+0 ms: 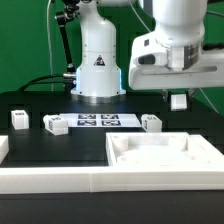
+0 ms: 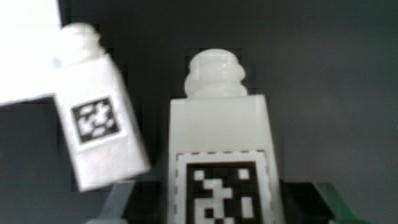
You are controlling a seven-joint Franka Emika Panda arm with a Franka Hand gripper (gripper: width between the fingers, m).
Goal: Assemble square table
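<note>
Clamping knob-topped, tagged white plastic leg point(image 2: 222, 140), end effector point(image 1: 179, 92) aloft

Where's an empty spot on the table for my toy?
Bare strip between the border wall and the row of legs and marker board, on the exterior view's left of the square tabletop. Crowded along that row and under the gripper holding a leg.
</note>
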